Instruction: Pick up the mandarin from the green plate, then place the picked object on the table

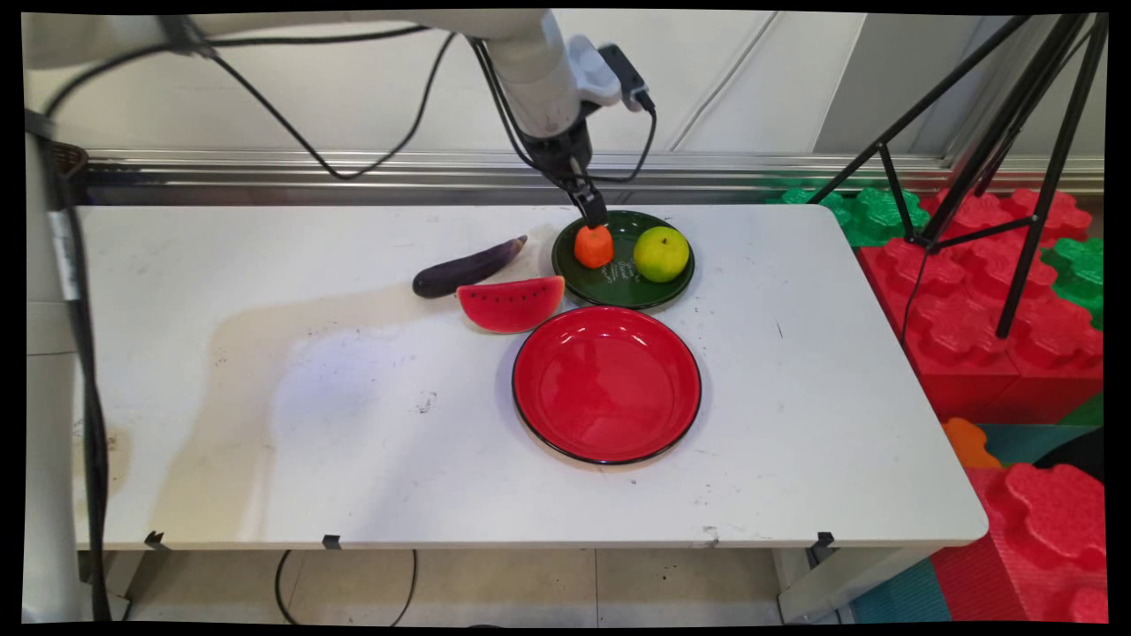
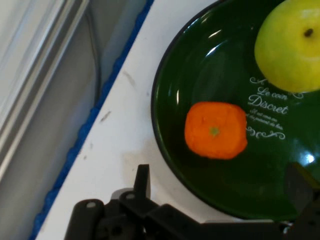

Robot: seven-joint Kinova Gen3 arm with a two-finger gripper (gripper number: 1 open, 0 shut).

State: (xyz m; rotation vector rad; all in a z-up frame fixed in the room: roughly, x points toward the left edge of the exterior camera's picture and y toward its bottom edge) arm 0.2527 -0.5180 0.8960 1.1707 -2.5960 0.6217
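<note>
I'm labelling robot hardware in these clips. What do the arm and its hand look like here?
The arm is white and tubular, with a grey-white box and a small black module fixed near the wrist. Thin black cables hang in loops from it. The hand is black, with a jointed linkage and two narrow fingers. No lettering shows on the arm.

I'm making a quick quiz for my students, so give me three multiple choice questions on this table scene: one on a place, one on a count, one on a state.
1. Where does the orange carrot chunk lie?
A. red plate
B. dark green plate
C. bare table

2. How many plates stand on the table?
A. one
B. two
C. three

3. How is the black gripper?
A. open
B. shut on the carrot
C. shut on the eggplant

Key: B, it sits on the dark green plate beside the yellow-green apple; B, green and the glossy red plate; A, its fingers stand apart.
</note>
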